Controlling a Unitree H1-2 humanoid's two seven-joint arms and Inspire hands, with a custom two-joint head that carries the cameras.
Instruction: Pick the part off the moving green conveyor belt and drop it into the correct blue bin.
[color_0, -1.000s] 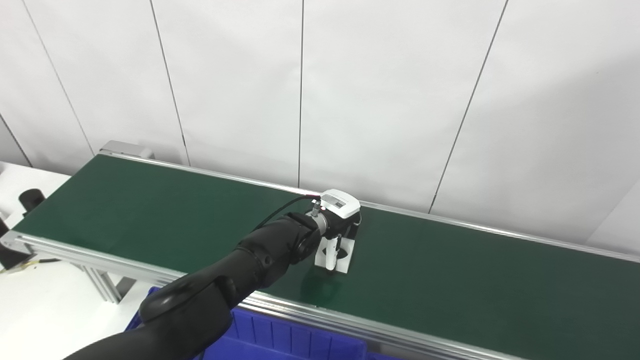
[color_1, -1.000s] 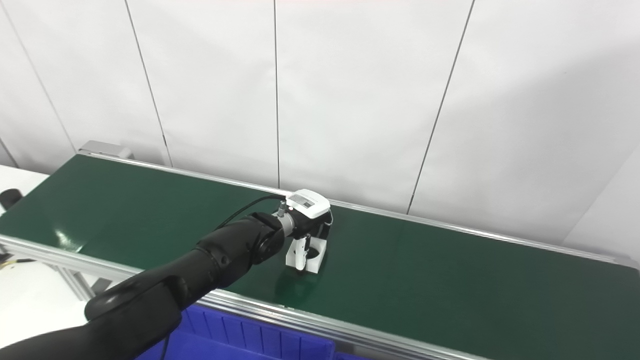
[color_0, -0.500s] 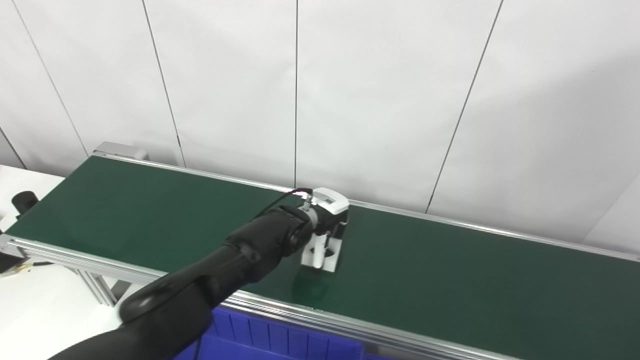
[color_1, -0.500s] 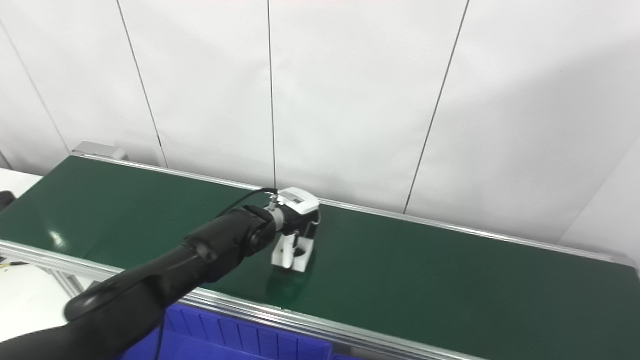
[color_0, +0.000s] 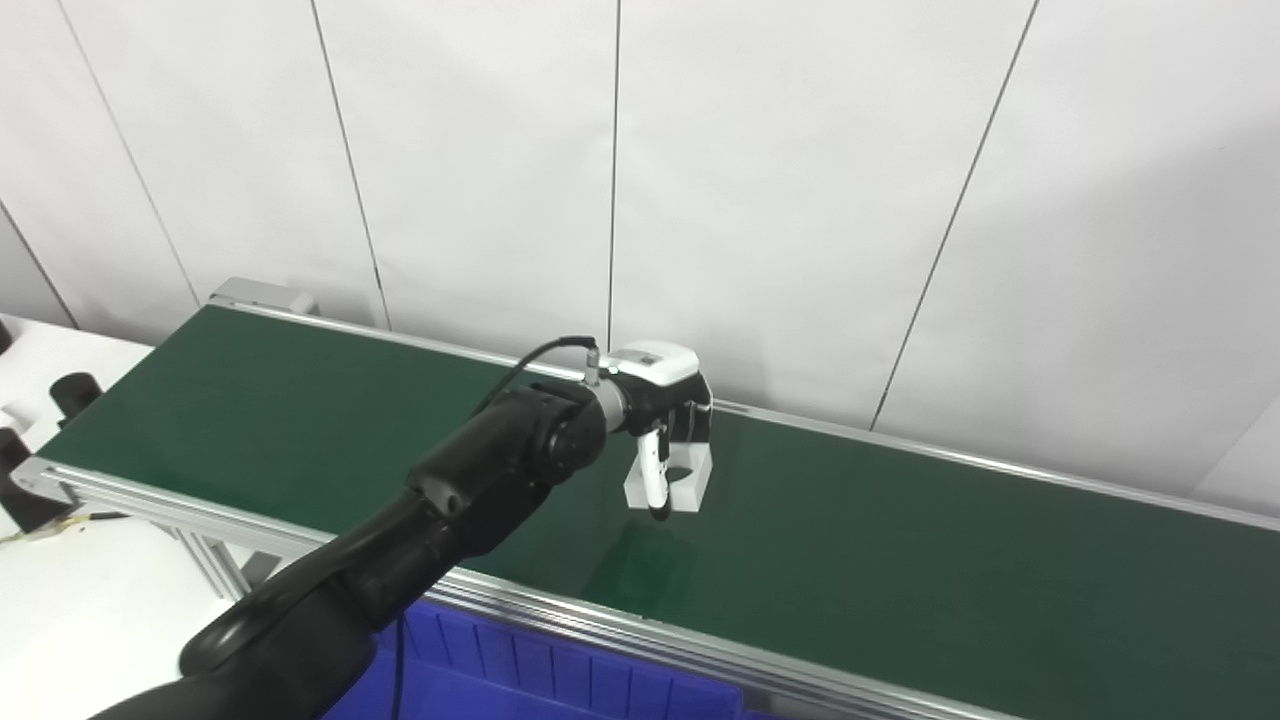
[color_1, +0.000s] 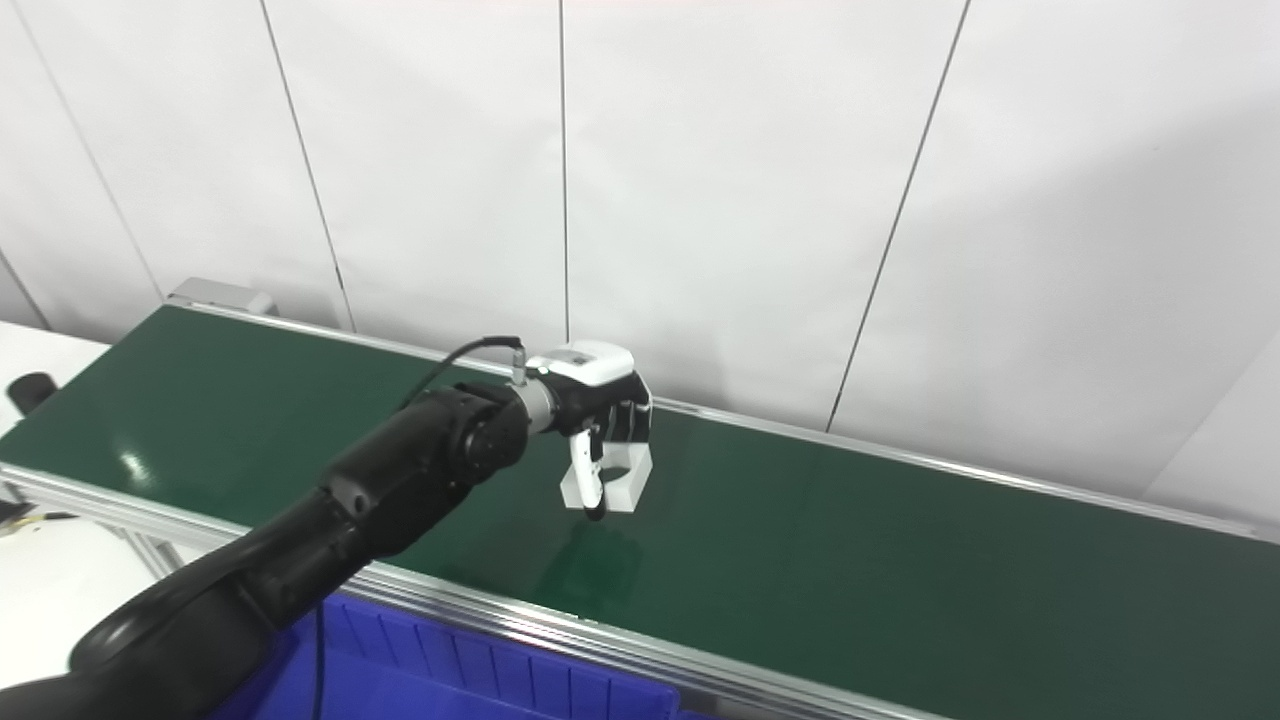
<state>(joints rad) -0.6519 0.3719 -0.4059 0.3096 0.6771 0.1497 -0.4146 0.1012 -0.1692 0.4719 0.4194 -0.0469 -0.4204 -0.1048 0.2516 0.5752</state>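
My left hand (color_0: 665, 415) reaches over the middle of the green conveyor belt (color_0: 900, 560) and is shut on a white block-shaped part (color_0: 672, 485) with a round hole. The part hangs clear above the belt, its faint reflection below it. In the right eye view the same hand (color_1: 598, 400) grips the part (color_1: 610, 482) between thumb and fingers. A blue bin (color_0: 560, 680) sits below the belt's near rail at the bottom edge. The right hand is out of sight.
Aluminium rails (color_0: 700, 650) frame the belt, with a white panelled wall (color_0: 800, 200) right behind it. A white table (color_0: 70, 620) with small black items (color_0: 72, 392) lies at the far left.
The left hand has lifted the white part off the belt; a second ago the part rested on the belt under the hand. The camera has also shifted a little.
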